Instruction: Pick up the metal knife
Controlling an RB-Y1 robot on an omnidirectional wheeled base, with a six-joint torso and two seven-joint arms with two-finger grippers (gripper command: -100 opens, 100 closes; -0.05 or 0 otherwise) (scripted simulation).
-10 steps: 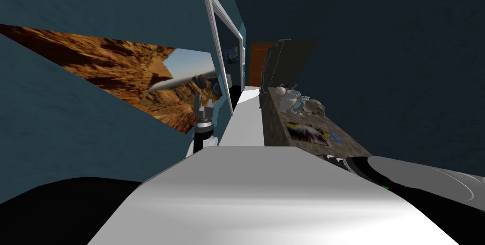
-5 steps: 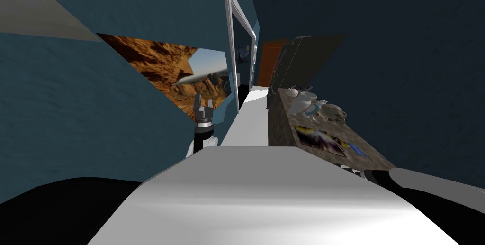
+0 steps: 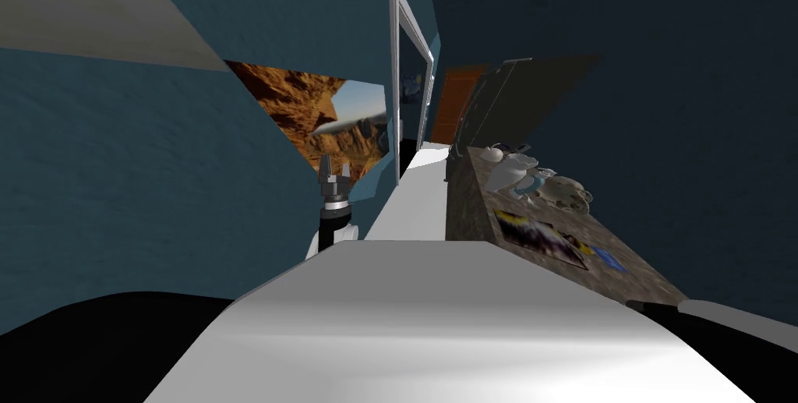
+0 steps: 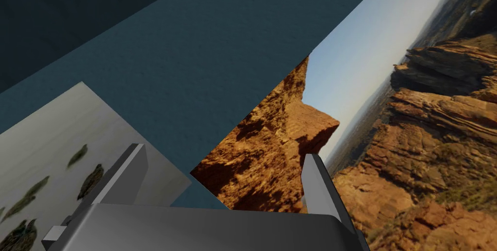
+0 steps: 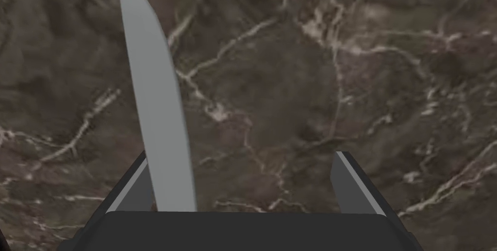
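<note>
Gaping apart over the work, the right gripper (image 5: 241, 163) has its two thin grey fingers released, with nothing clenched between them. The long, light grey, gently curved metal knife (image 5: 157, 107) runs from the gripper's dark body outward, close alongside one finger. Whether it touches that finger I cannot tell. The other finger stands well apart from it. Under both lies the dark brown, white-veined stone counter (image 5: 339, 68).

The step in hand looks like the final alignment before the grasp. Closing now would likely drag the far finger across the gap and shove the thin blade sideways instead of pinching it. Better to slide the hand across until the blade sits midway between the fingers. Then lower until the tips reach the counter on either side, and close slowly across the blade's narrow width. A flat, slim piece like this may skate on the stone, so keep the wrist square.

Farther along the counter stand a cluster of pale crockery (image 3: 518, 172) and a colourful flat mat (image 3: 538, 235). The left gripper (image 3: 335, 174) is raised clear at the other side, its fingers likewise parted and idle.
</note>
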